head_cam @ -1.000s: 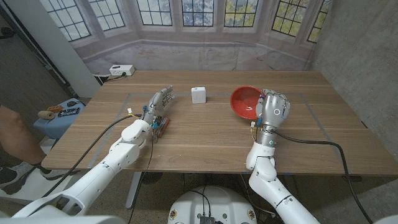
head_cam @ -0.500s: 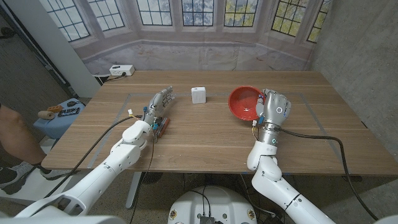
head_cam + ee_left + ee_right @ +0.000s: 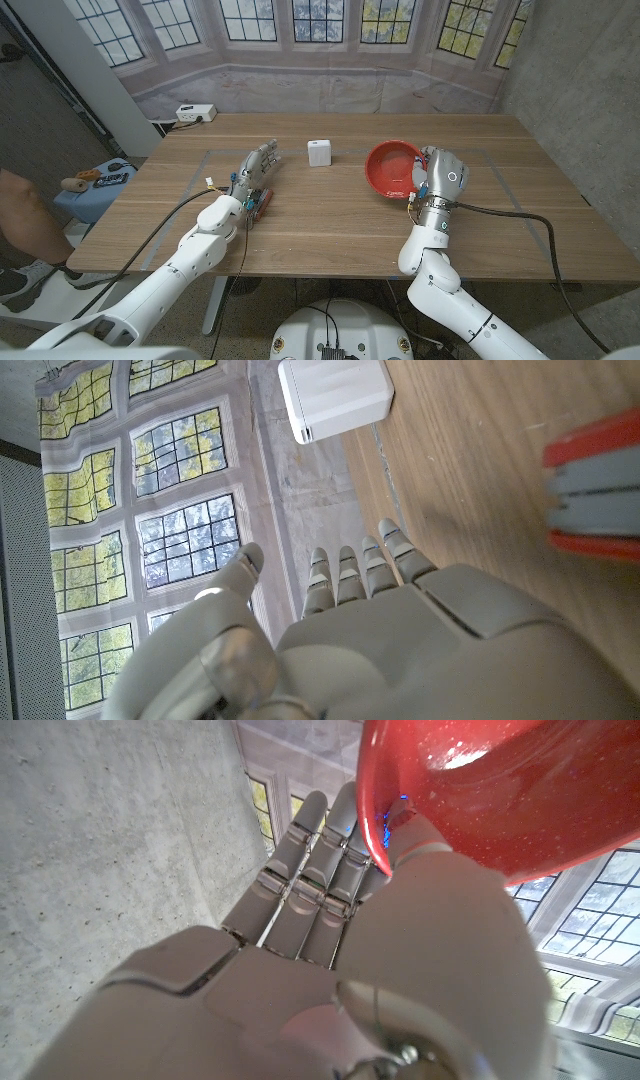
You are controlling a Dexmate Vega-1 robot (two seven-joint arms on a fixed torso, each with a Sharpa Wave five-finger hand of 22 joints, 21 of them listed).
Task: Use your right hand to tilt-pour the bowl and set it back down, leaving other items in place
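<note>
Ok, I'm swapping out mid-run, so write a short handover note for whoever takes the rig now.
Right hand grips the red bowl at its rim; the bowl is tilted towards the table's middle.
Left hand holds nothing, fingers apart, beside a small red-and-grey object.
White box sits at the table's middle, untouched.
Done: grasp and tilt.
Left: level the bowl, set it down, let go.

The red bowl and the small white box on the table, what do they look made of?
The red bowl, held at its rim by the right hand, looks like glossy plastic or melamine: the right wrist view shows bright highlights and fine pale speckles, though glazed ceramic is possible. The small white box looks like smooth matte plastic, with rounded corners and a fine seam.
</note>
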